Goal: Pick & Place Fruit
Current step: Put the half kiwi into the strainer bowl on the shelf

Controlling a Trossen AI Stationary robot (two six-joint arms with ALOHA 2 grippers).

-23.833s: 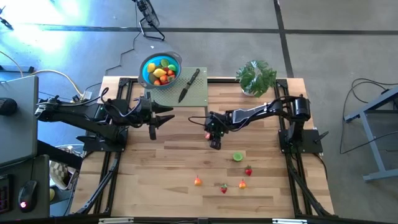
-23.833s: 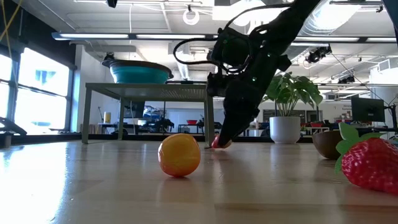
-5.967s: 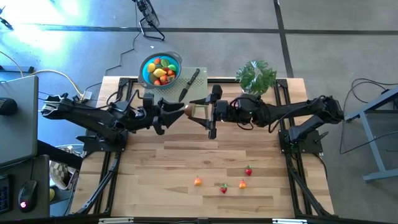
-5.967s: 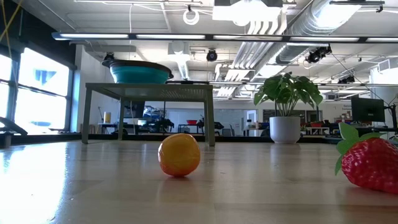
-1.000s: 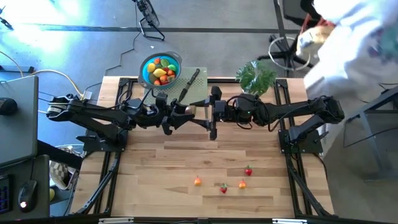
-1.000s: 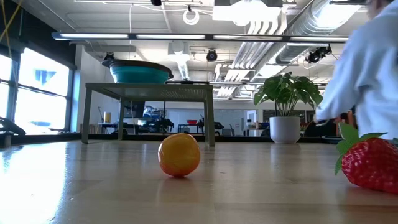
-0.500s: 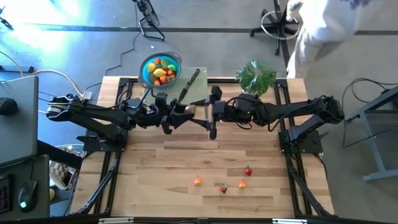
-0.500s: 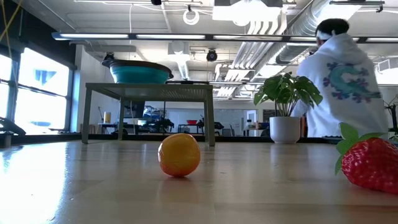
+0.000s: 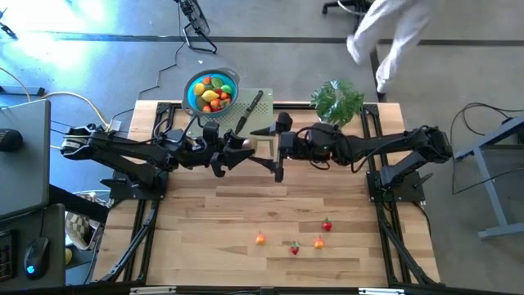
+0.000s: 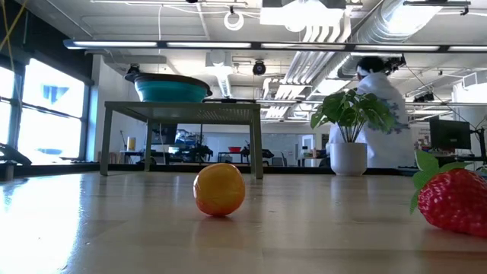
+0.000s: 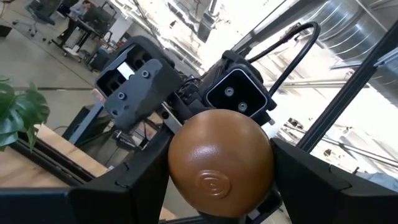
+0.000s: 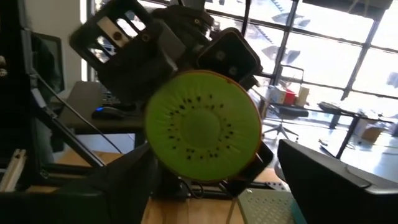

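Note:
A kiwi half (image 9: 249, 145), brown outside with a green cut face (image 12: 202, 127), hangs in mid-air over the table's far middle. My left gripper (image 9: 239, 151) reaches in from the table's left and is shut on it. My right gripper (image 9: 275, 152) faces it from the right and is open. Its fingers (image 12: 323, 180) stand on either side of the kiwi half, with a gap showing. More fruit lies near the front: an orange (image 9: 260, 238), a strawberry (image 9: 327, 225) and two small pieces (image 9: 294, 248). A blue bowl (image 9: 211, 90) holds several fruit pieces. My left gripper pinches the kiwi half between its two fingers (image 11: 124, 186), one on each side of its rounded brown body (image 11: 186, 186). The fingers come about level from the table's left. The brown back faces my left wrist and the cut face points toward the right gripper. The kiwi half is lifted clear of the table.
The bowl stands on a raised green stand (image 9: 270, 123) at the far edge, with a black-handled knife (image 9: 249, 111) beside it. A potted plant (image 9: 336, 101) stands at the far right. A person (image 9: 385, 33) walks on the floor beyond the table. Bare wood lies between the arms and the front fruit.
Both arms have moved, with the kiwi half in the air between them. A person has walked past beyond the table's far right corner, moving away from it.

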